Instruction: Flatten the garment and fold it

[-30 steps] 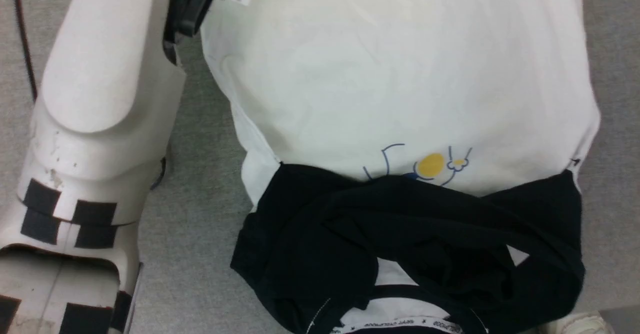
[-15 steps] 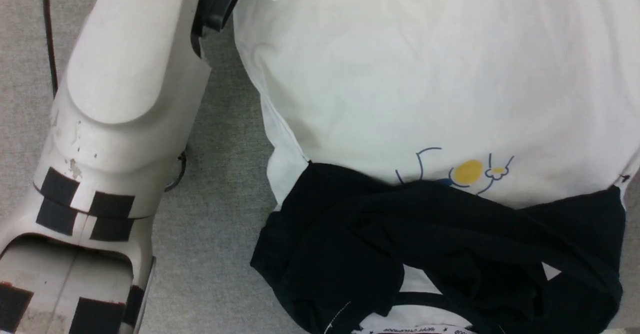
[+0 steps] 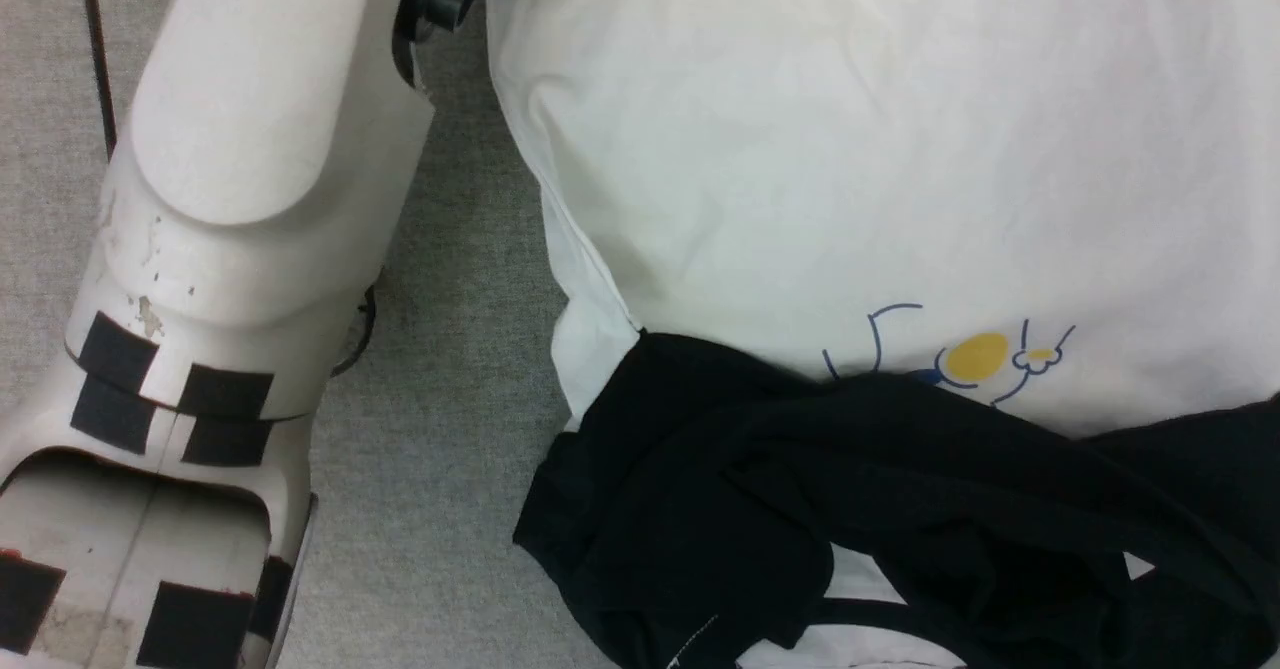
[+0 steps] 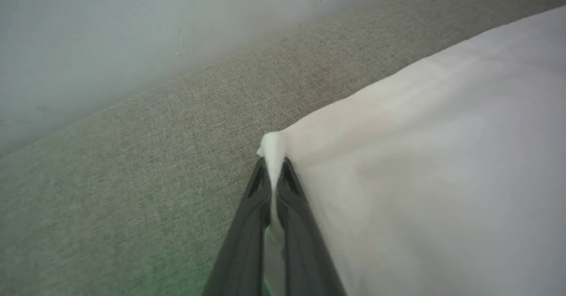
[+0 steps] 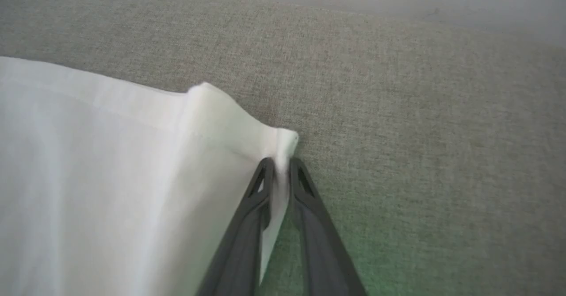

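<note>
Head view, camera shifted, garment point(image 3: 860, 149) framed further right than before

Nothing can be read; the garment point(image 3: 850, 149) carries a wordless yellow-and-blue cartoon print point(image 3: 975, 359), and the small lettering on its neckband tape is cut off at the bottom edge of the head view.

Surface: grey woven floor covering point(image 3: 450, 449) | On it: garment point(image 3: 850, 149), white body spread out, front up | Near end: black sleeves point(image 3: 900, 509) bunched across it, overlapping the yellow-and-blue print point(image 3: 975, 357) | Far left: thin dark cable point(image 3: 95, 49) on the floor covering
</note>
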